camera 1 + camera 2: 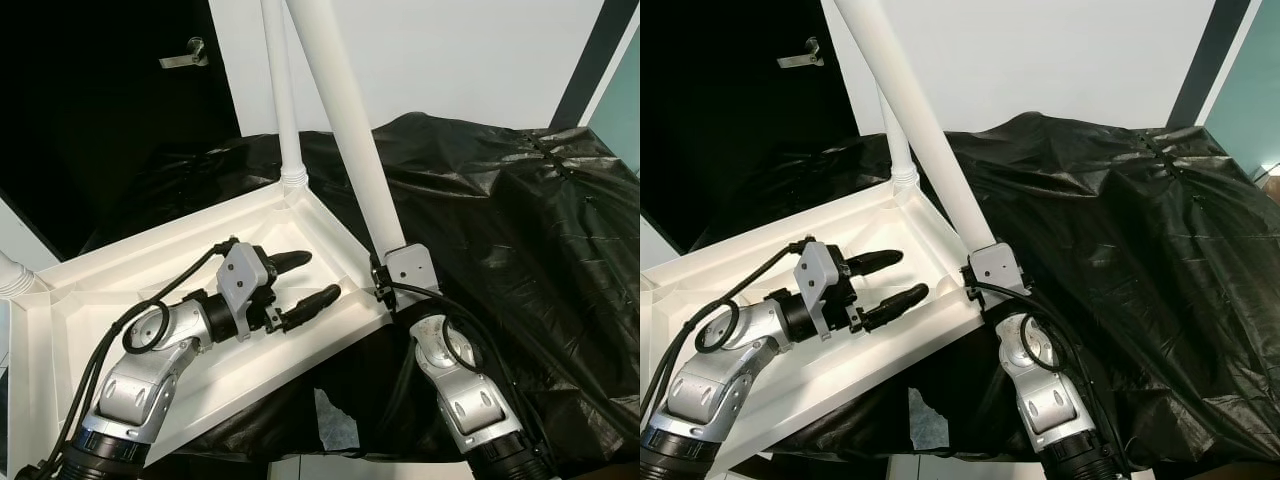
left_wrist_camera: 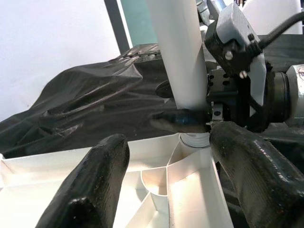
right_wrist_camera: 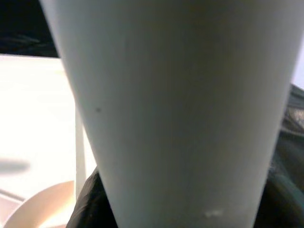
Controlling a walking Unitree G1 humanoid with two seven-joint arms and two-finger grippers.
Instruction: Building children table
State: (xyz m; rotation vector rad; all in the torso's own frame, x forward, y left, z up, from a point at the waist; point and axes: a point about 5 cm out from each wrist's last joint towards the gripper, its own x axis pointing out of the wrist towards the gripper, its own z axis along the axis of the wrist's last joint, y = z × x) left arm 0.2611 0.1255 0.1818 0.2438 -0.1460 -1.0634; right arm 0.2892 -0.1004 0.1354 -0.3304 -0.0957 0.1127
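Note:
A white children's table top [image 1: 110, 285] lies upside down on a black plastic sheet [image 1: 520, 230]. One white leg [image 1: 280, 90] stands upright in its far corner. A second white leg [image 1: 345, 110] leans at the near right corner, its foot at the corner socket [image 2: 194, 140]. My right gripper [image 1: 382, 282] is shut on the base of this leg, which fills the right wrist view [image 3: 175, 109]. My left gripper [image 1: 320, 275] hovers open over the ribbed underside, pointing toward that corner, with nothing between its fingers [image 2: 90, 190].
Another white leg end [image 1: 12, 275] shows at the table top's far left corner. A dark door with a metal handle [image 1: 185, 55] stands behind on the left. A white wall rises behind the sheet, and the crumpled sheet spreads to the right.

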